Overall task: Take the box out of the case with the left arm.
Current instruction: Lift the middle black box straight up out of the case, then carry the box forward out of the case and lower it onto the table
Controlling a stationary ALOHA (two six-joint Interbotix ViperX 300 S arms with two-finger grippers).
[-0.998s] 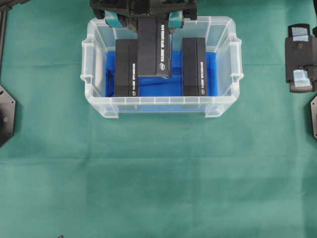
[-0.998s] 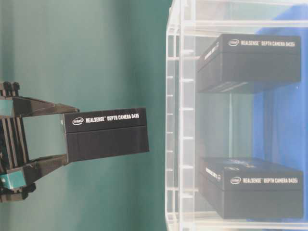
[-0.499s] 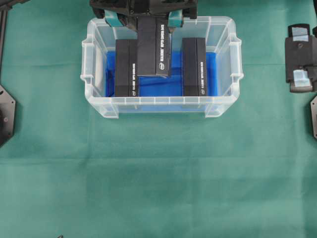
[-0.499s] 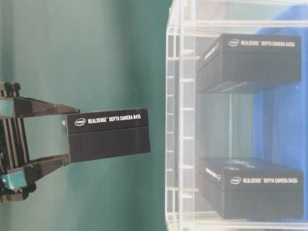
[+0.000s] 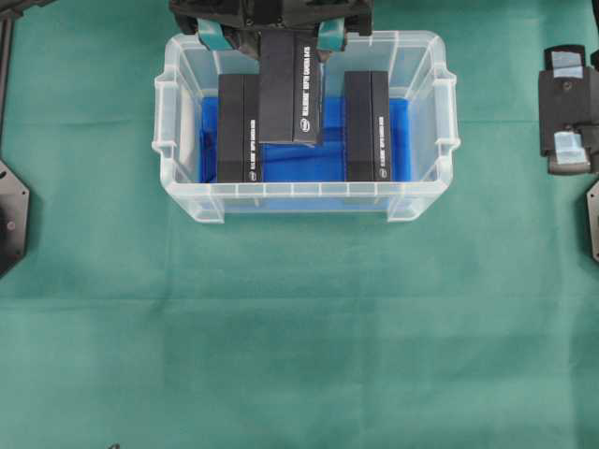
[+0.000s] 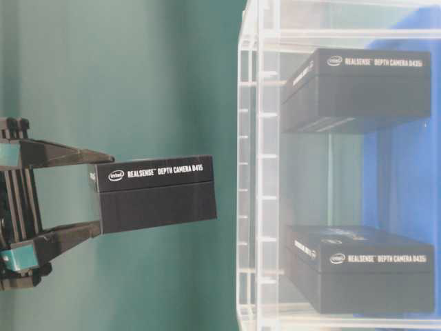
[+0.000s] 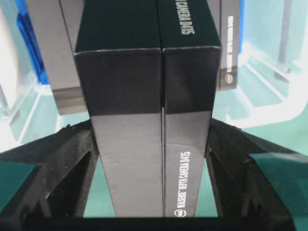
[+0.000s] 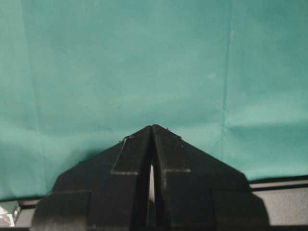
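Boxes: 2 in case [image 5: 421, 201], 1 [image 5: 291, 89] lifted.

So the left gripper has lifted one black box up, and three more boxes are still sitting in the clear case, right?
Not three: two. The overhead view shows the left gripper holding the lifted box, with one box and another box in the case.

We see the large clear plastic rectangular case [image 5: 305, 201] on the green cloth-covered table [image 5: 299, 337], toward its far edge. Two black rectangular boxes [image 5: 240, 128] [image 5: 367, 125] lie inside, left and right. Between and above them hangs a third black box [image 5: 290, 89], clamped in the left gripper [image 5: 270, 36].
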